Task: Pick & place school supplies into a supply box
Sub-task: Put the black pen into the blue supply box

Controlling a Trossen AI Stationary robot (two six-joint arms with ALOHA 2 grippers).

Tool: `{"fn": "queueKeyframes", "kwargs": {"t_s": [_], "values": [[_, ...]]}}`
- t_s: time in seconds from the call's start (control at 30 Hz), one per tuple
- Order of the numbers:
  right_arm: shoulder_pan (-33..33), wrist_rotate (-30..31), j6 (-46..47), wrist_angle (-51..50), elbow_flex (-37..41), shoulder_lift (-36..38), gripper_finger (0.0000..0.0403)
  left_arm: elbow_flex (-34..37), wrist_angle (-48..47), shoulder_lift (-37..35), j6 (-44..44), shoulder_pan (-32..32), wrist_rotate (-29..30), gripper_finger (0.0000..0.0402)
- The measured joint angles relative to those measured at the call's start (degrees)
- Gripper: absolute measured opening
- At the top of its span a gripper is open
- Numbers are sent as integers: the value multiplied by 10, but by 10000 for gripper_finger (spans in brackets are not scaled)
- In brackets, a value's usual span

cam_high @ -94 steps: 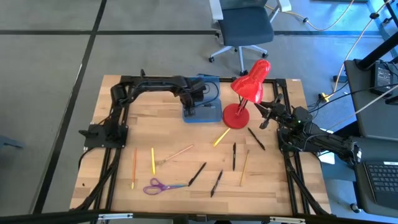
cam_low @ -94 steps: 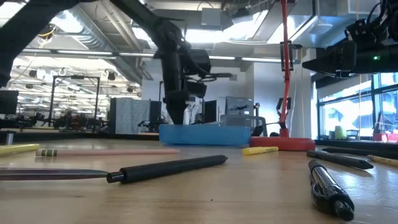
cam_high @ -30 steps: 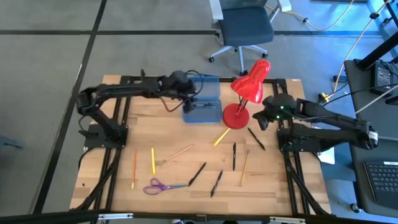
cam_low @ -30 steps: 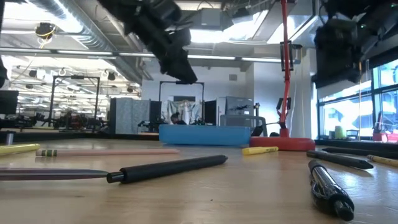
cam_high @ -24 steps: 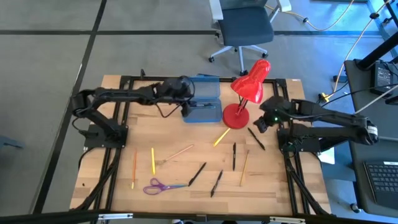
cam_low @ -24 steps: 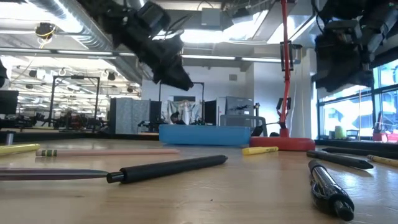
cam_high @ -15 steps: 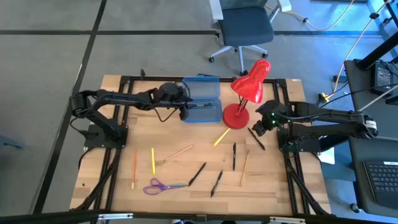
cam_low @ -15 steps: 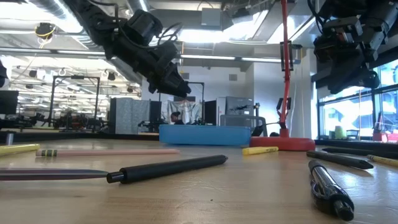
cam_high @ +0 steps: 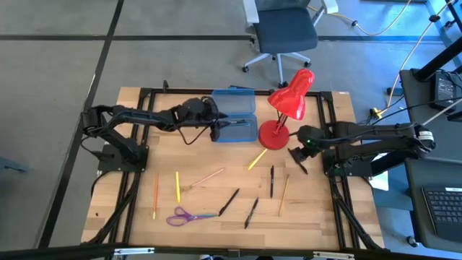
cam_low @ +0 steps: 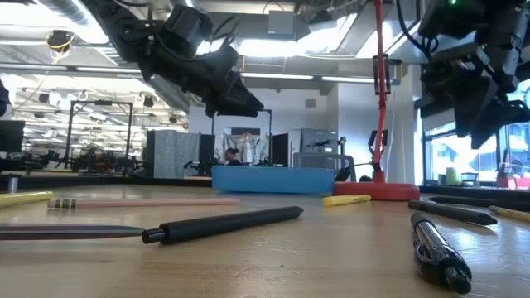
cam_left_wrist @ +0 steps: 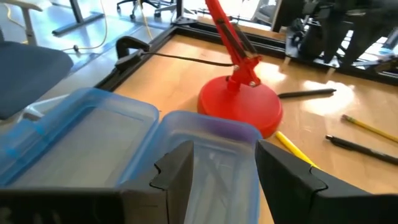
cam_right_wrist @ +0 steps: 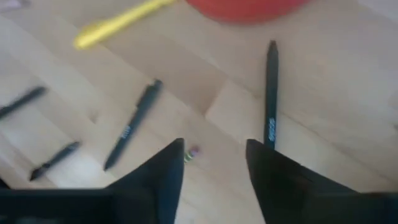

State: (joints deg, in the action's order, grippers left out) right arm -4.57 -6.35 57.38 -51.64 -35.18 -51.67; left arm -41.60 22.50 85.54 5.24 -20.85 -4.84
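The supply box [cam_high: 236, 121] lies open near the table's far edge, its blue lid [cam_left_wrist: 74, 134] folded back beyond its tray [cam_left_wrist: 214, 155]. My left gripper [cam_left_wrist: 224, 152] hovers open over the tray's left end [cam_high: 216, 130]. The school supplies lie flat on the wood: a yellow pen [cam_high: 256, 159], black pens [cam_high: 271, 180], pencils [cam_high: 177, 186] and purple scissors [cam_high: 186, 215]. My right gripper [cam_high: 294, 153] hangs open just above a black pen [cam_right_wrist: 271, 93] near the lamp's base, touching nothing.
A red desk lamp [cam_high: 289, 97] stands right of the box on its round base [cam_high: 274, 134], close to both grippers. Black frame rails [cam_high: 137, 144] run along the table's left, right and far sides. Bare wood lies between the scattered supplies and the near edge.
My right gripper has come down and toward the near edge, from beside the lamp to just over the black pen. My left gripper has risen, over the box's left end. Nothing on the table has moved.
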Motion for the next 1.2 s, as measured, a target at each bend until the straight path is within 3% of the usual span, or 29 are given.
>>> {"fn": "queueKeyframes", "kwargs": {"t_s": [0.17,0.67,1.2], "values": [[24,5,38,-18,0,-46,200,0,-4,0,-6,12,0,166],[75,3,86,-51,1,-191,155,0,-5,0,2,18,0,163],[83,2,66,-21,1,-257,155,0,-16,0,2,18,0,162]]}}
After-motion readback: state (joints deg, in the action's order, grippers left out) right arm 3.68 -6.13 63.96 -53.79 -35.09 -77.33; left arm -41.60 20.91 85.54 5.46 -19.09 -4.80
